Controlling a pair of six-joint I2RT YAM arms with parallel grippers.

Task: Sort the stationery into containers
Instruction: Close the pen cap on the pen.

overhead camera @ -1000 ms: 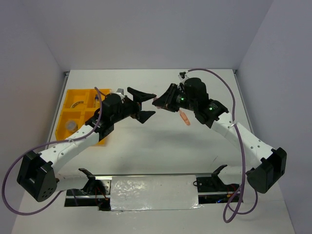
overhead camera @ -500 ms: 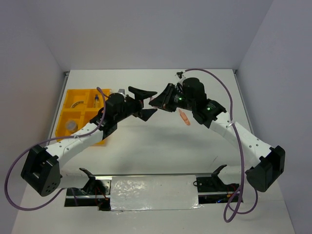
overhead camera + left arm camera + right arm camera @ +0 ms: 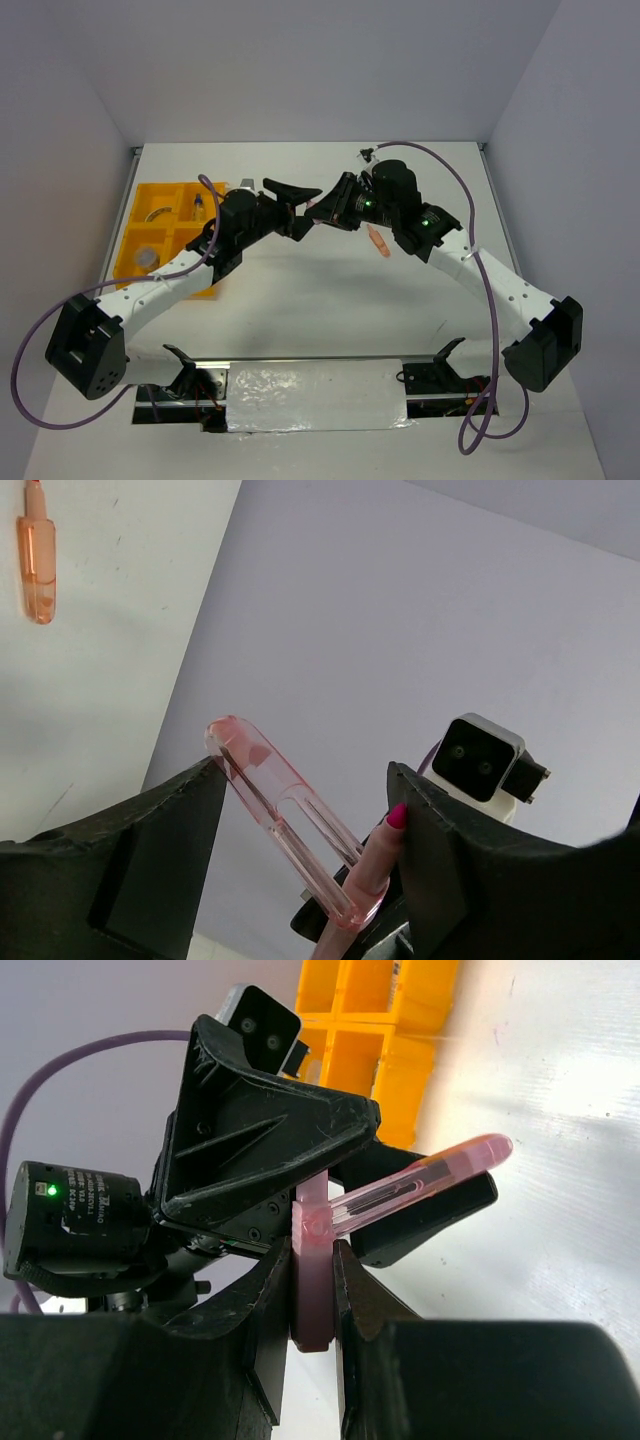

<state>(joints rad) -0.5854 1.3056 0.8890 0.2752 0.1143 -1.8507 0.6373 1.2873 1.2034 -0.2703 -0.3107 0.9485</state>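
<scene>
My right gripper (image 3: 326,208) (image 3: 315,1260) is shut on the pink clip-like piece (image 3: 400,1190) and holds it above the table's middle. The piece's clear pink part sticks out between the jaws of my left gripper (image 3: 300,207) (image 3: 305,780). That gripper is open, and its fingers stand on either side of the piece (image 3: 290,815), close to it. The orange clip-like piece (image 3: 377,241) (image 3: 38,565) lies on the table under the right arm. The yellow-orange tray (image 3: 150,235) (image 3: 380,1020) sits at the far left with small items in its compartments. The other stationery is not clear to see.
White table with grey walls on three sides. Both arms meet over the table's middle, and purple cables loop from each. A foil-covered strip (image 3: 315,395) lies along the near edge between the arm bases.
My left gripper has moved right towards the right gripper, and its open jaws now stand round the pink piece. The right gripper has shifted slightly left, still holding the piece.
</scene>
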